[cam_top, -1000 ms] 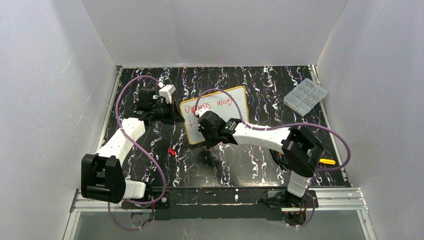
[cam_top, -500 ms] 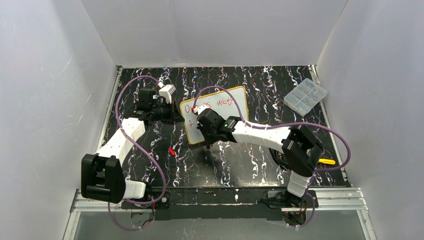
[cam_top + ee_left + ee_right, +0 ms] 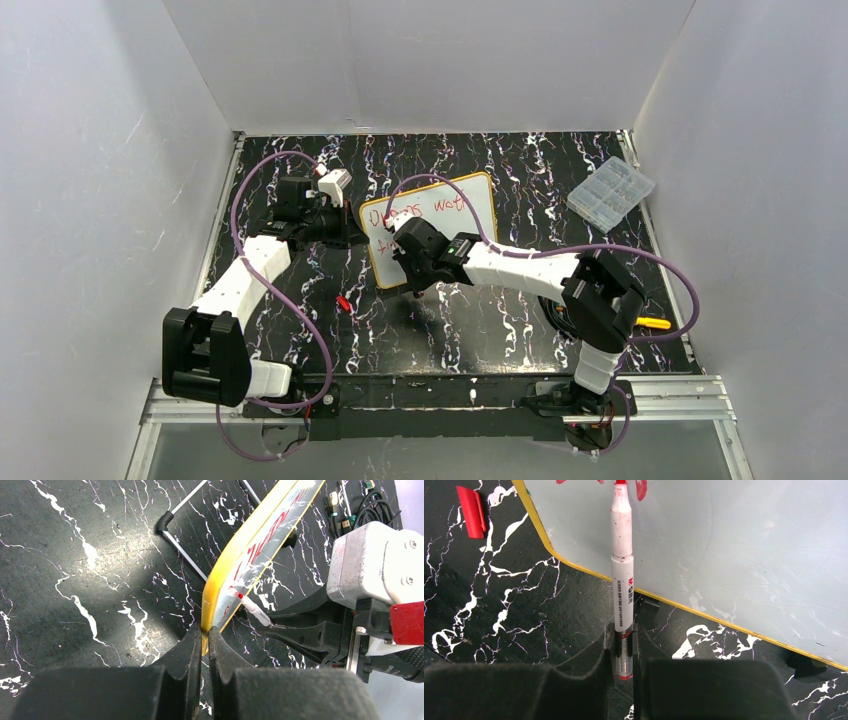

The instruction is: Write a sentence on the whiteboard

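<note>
Right wrist: pinches red marker in narrowly parted right gripper, over left part of whiteboard, starting second line of sentence; clamps board edge in shut left gripper

You had the whiteboard standing at the middle of the table, nearer its far edge. The compartment box lay near the far right corner, and the cap lay left of the whiteboard.
</note>
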Controlling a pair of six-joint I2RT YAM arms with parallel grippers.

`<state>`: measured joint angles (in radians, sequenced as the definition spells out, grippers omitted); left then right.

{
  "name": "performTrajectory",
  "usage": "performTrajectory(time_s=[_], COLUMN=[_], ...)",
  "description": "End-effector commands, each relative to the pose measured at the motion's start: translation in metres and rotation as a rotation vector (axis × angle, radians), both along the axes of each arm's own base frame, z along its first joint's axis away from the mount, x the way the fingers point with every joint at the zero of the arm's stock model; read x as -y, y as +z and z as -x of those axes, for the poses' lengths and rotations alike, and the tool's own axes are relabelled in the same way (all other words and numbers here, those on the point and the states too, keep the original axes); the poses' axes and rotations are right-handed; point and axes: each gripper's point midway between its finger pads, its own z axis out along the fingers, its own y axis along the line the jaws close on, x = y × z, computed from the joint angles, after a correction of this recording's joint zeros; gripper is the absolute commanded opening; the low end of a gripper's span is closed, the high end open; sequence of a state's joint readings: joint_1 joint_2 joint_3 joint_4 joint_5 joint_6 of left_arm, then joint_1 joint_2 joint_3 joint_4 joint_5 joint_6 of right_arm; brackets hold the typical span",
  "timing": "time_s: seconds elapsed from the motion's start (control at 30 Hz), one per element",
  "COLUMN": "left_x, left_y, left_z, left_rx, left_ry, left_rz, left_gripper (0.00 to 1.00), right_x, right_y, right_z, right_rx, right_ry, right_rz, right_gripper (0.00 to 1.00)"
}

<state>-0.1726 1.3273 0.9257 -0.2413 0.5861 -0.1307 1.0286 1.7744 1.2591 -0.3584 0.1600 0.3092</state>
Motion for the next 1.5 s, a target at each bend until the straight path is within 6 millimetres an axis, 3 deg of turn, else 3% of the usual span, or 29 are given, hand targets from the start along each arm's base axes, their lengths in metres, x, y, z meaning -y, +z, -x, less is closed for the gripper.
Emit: performTrajectory(time_s=[0.0, 0.3, 0.57, 0.93, 1.1, 1.3, 1.47], left_x=[0.004, 0.004, 0.004, 0.004, 0.004, 0.004, 0.004], left_y=[0.018, 0.018, 0.018, 0.019, 0.019, 0.019, 0.02], left_z=[0.006, 0.006, 0.007, 0.006, 0.007, 0.007, 0.007], left_rx=[0.046, 0.047, 0.047, 0.049, 0.049, 0.051, 0.053], left_ry=[-0.026, -0.026, -0.027, -0.026, -0.027, -0.026, -0.024], left_rz=[0.026, 0.026, 0.026, 0.026, 0.027, 0.026, 0.026], left_gripper=[0.0, 0.0, 0.0, 0.0, 0.0, 0.0, 0.0], right_x=[0.006, 0.014, 0.003, 0.018, 0.013, -0.006, -0.014], right_y=[-0.01, -0.007, 0.002, -0.024, -0.03, -0.017, 0.018], right_z=[0.004, 0.001, -0.006, 0.018, 0.03, 0.026, 0.009], right_rx=[-0.015, 0.003, 0.023, -0.066, -0.09, -0.062, 0.041], right_ry=[-0.001, -0.035, -0.019, 0.0, 0.026, 0.047, 0.003], right_rz=[0.035, 0.062, 0.04, 0.08, 0.08, 0.022, -0.05], right_gripper=[0.01, 0.01, 0.01, 0.01, 0.01, 0.01, 0.01])
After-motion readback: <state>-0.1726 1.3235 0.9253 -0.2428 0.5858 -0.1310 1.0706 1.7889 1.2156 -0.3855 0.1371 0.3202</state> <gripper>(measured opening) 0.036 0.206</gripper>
